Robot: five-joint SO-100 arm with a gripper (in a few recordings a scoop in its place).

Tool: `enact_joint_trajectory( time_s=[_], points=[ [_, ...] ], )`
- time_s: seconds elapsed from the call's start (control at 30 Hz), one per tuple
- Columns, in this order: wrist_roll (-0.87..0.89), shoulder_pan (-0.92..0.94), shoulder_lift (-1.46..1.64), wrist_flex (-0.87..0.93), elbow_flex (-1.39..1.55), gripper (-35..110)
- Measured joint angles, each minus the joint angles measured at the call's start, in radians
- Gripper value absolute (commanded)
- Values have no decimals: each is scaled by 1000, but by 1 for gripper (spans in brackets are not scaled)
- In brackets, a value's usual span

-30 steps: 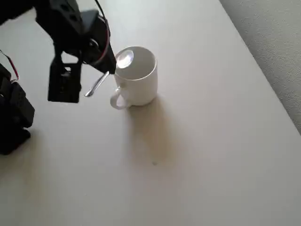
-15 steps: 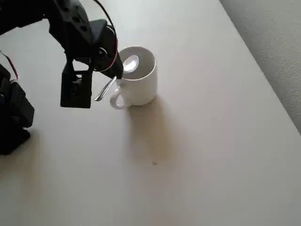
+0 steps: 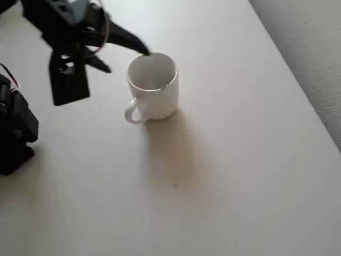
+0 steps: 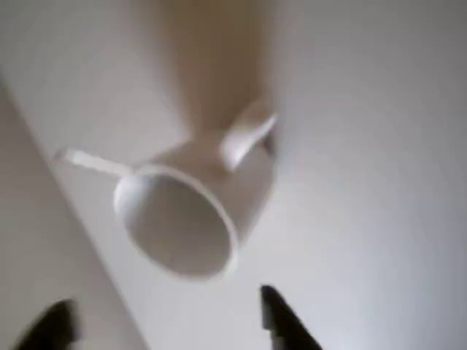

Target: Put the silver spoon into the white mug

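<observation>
Since half a second ago gripper lets go of silver spoon and backs up — fingers now spread wide, nothing between them. We see white mug upright well in from bench's edges, handle toward lower left in overhead view. Silver spoon in wrist view — blurred bar jutting over mug rim, remainder hidden inside.

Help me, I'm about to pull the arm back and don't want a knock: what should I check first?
1. Claw open: ok, fingers spread.
2. Claw empty: ok, nothing between the fingers.
3. Mug upright: ok.
4. Spoon inside mug: cannot tell; a blurred pale bar at the rim in the wrist view may be its handle.
5. Claw clear of mug: cannot tell; one fingertip sits right at the rim in the overhead view.
</observation>
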Motion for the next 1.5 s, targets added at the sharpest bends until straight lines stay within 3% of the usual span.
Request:
enact_joint_trajectory(
  time_s=[0.13, 0.3, 0.73, 1.5],
  points=[
    [-46, -26, 233, -6, 100, -2],
    [-83, -43, 673, -106, 514, -2],
    [-210, 106, 1072, -327, 1278, -2],
    [-327, 167, 1098, -334, 1358, -2]
  ],
)
